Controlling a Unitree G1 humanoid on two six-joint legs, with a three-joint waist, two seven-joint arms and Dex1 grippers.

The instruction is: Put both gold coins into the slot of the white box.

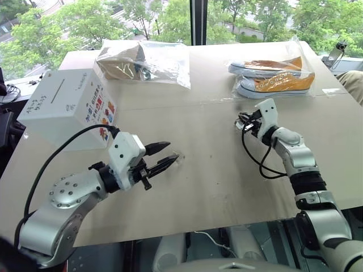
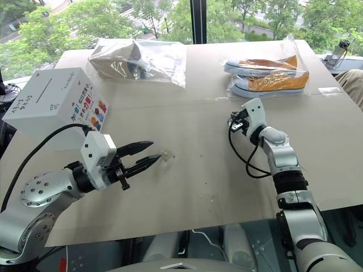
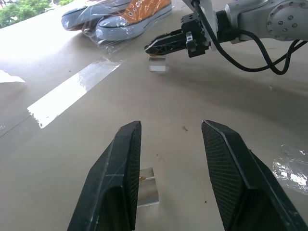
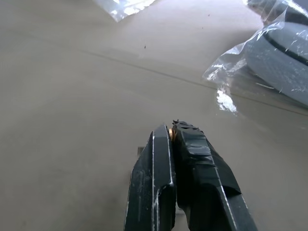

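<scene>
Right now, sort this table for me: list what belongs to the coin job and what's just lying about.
Job:
- white box
- slot
- gold coin, pinched in the shut right gripper
- gold speck, likely the second coin, below the open left gripper

Lying about:
- bag of orange shoes
- bag of tan shoes

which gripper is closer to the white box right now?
Left. The left gripper hovers open just off the white box, beside its stickered side. The right gripper is far across the table, shut near the bagged orange shoes.
</scene>
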